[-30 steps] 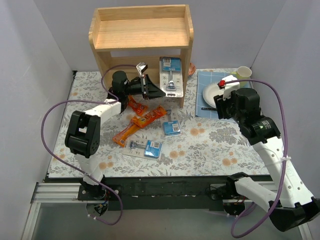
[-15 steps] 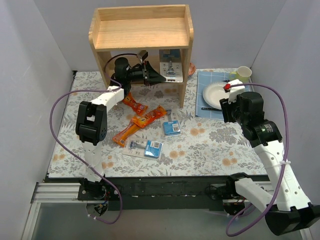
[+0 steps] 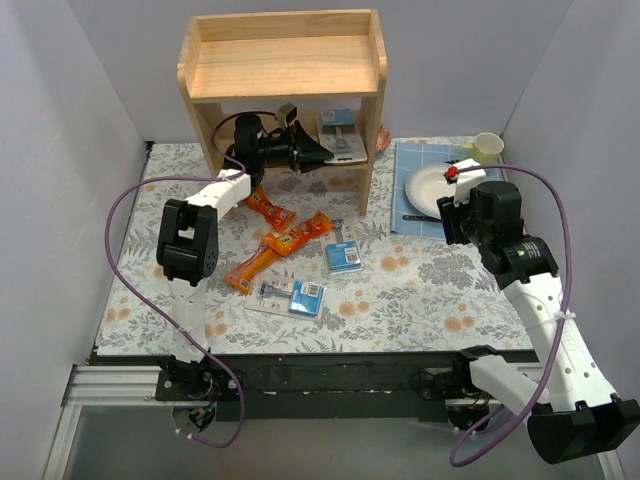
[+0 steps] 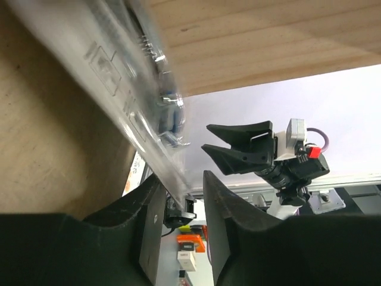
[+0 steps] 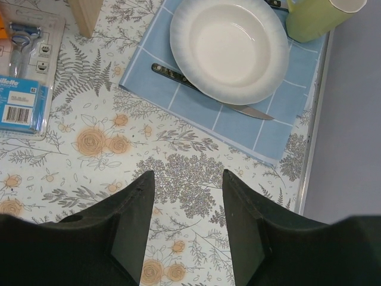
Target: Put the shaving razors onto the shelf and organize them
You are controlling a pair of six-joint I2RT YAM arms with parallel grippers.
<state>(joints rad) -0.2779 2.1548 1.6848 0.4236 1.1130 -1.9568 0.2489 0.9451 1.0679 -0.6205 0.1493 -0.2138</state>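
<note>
**Presently: seating a razor pack on the lower tier**

Left gripper (image 4: 181,235) is opening around the near edge of a clear razor blister pack (image 4: 137,89). Both dark fingers (image 4: 149,238) are standing apart around the plastic, and the pack is slanting away between pale wood surfaces. In the overhead view this pack is sitting inside the lower tier of the wooden shelf (image 3: 285,65), toward the right upright, with the left arm reaching in under the top deck. Whether the pack is already bearing on the lower board cannot be told.

Judged from this pose, the step in hand is the set-down. It is best done by lowering until the pack's far edge is resting on the board, then parting the fingers only a little. The arm should then back straight out along its line of entry, so that the slick plastic is not dragged forward. Placing the pack hard against the right side is leaving room for the others.

Right gripper (image 5: 187,220) is hanging released with nothing between its fingers. It is hovering over the floral tablecloth (image 5: 178,173), near the white plate (image 5: 229,47) on its blue placemat (image 5: 280,113).

Two more razor packs (image 3: 345,257) (image 3: 292,296) are lying flat on the cloth beside the orange snack packets (image 3: 278,245), well apart from the shelf.
</note>
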